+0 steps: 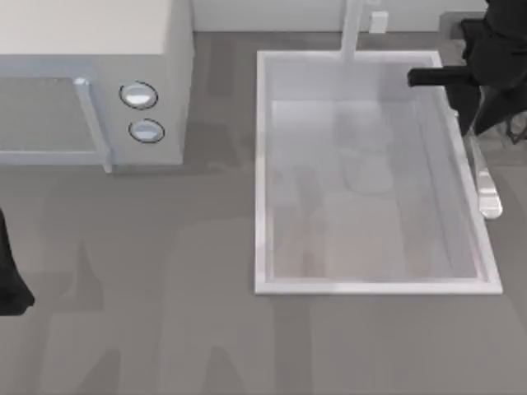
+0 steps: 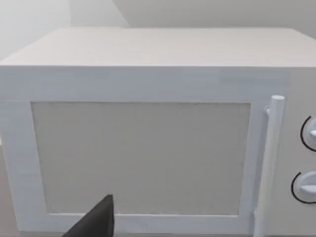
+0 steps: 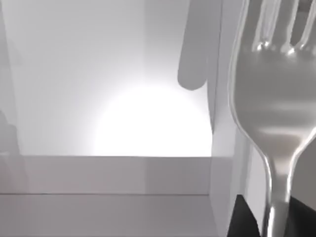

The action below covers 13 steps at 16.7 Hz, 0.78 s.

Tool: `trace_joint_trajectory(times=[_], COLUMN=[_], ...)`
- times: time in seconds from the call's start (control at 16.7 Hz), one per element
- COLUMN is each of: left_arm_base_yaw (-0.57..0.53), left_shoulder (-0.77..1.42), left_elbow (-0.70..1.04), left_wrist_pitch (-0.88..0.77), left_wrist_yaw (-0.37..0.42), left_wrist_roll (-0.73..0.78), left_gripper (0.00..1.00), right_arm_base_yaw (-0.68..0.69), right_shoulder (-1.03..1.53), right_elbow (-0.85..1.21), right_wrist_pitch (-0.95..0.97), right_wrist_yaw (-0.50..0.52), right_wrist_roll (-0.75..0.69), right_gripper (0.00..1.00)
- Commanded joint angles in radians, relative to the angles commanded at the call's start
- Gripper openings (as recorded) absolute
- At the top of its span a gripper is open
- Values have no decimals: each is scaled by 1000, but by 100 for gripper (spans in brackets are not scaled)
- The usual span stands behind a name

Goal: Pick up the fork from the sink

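Your right gripper (image 1: 473, 123) hangs at the top view's two o'clock, over the right rim of the sink (image 1: 263, 181), closed on the fork (image 1: 484, 185). The fork is slim, shiny silver metal; from above you see its narrow handle run along the rim toward four o'clock and widen at its rounded end. The right wrist view brings its bright tines and neck (image 3: 276, 113) close up, the tine tips cut off by the frame edge and the neck running down between the dark fingers (image 3: 242, 217). The gripper's dark body hides the tines from above. The basin is white, with a pale raised rim and a smooth light-grey inside. Your left arm (image 1: 12, 280) sits parked at nine o'clock, mostly out of frame; its jaws cannot be judged. The left wrist view faces the white microwave (image 2: 143, 153).
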Motion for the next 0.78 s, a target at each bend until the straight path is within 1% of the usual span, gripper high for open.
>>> trace_joint_trajectory(times=[0.18, 0.36, 0.78], left_arm_base_yaw=[0, 0, 0], left_shoulder=[0, 0, 0], left_elbow=[0, 0, 0], left_wrist_pitch=[0, 0, 0], left_wrist_yaw=[0, 0, 0], left_wrist_roll=[0, 0, 0], left_gripper=[100, 100, 100], right_arm_base_yaw=[-154, -243, -248], right_shoulder=[-176, -266, -271], right_elbow=[-157, -246, -268], right_wrist_pitch=[-24, -42, -26], right_wrist_yaw=[-7, -12, -10], right_wrist_roll=[-153, -242, -249], right_gripper=[0, 0, 0])
